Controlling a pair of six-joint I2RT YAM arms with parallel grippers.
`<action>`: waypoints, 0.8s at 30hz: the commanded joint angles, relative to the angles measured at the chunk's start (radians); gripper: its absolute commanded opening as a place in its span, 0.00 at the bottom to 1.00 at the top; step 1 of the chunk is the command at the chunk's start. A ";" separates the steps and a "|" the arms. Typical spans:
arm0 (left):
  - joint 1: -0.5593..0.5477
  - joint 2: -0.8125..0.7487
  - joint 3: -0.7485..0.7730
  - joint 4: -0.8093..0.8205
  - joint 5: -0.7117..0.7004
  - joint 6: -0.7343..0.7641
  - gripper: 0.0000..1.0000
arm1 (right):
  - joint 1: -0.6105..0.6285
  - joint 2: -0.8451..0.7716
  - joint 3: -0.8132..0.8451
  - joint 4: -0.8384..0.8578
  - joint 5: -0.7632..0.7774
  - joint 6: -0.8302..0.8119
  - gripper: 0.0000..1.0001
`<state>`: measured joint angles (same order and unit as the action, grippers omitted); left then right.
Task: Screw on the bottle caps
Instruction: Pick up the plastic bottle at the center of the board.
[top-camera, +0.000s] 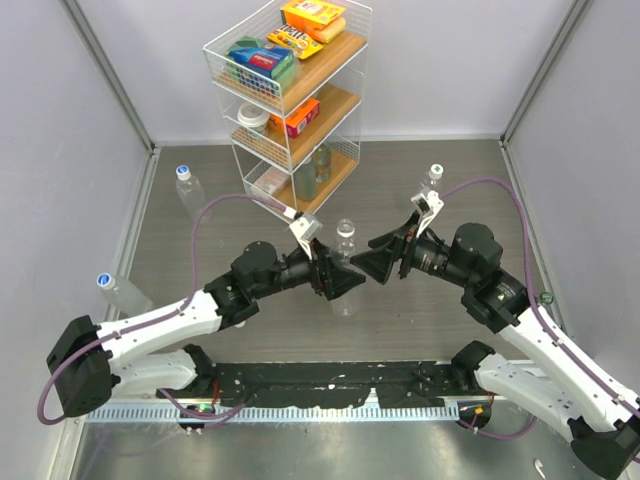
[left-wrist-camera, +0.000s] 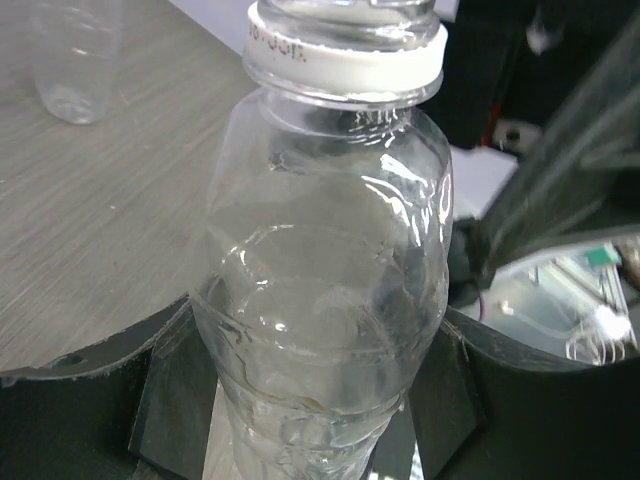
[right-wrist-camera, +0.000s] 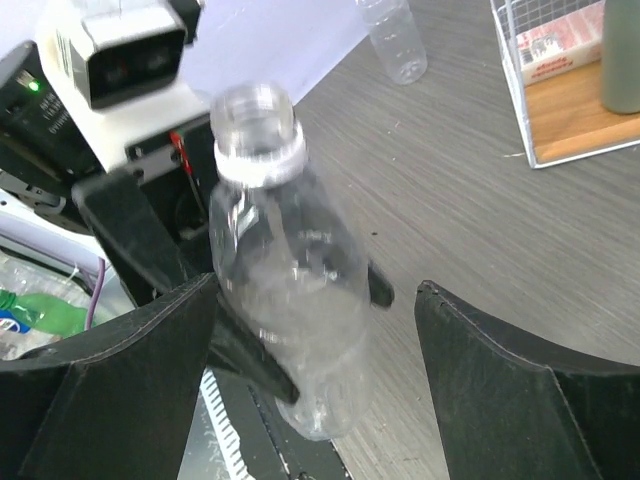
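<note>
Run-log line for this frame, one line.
left tool: shut on bottle | bottle: neck uncapped | right tool: open, empty, facing bottle | step: capping not yet done

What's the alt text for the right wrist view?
An uncapped clear bottle with a white neck ring is mid-frame, clamped by the left gripper. The right gripper is open, a finger on either side of it. Behind, on the grey table, are another bottle and a wire rack.

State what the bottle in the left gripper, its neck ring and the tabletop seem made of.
The bottle: clear, glossy thin plastic, ribbed, with highlights. The neck ring: opaque white plastic, matte-looking. The tabletop: grey wood-grain surface, probably laminate; matte.
</note>
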<state>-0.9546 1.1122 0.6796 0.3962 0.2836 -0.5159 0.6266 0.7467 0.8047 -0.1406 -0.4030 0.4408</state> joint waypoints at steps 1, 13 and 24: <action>0.002 -0.072 -0.012 0.122 -0.259 -0.110 0.35 | 0.001 -0.050 -0.036 0.168 -0.072 0.004 0.84; 0.002 -0.118 -0.037 0.196 -0.363 -0.245 0.36 | 0.001 -0.018 -0.087 0.170 -0.175 0.030 0.85; 0.002 -0.072 -0.040 0.319 -0.304 -0.306 0.39 | 0.008 0.126 -0.067 0.271 -0.295 0.064 0.74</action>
<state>-0.9527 1.0271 0.6270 0.5930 -0.0322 -0.7883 0.6281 0.8589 0.7052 -0.0223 -0.6312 0.4557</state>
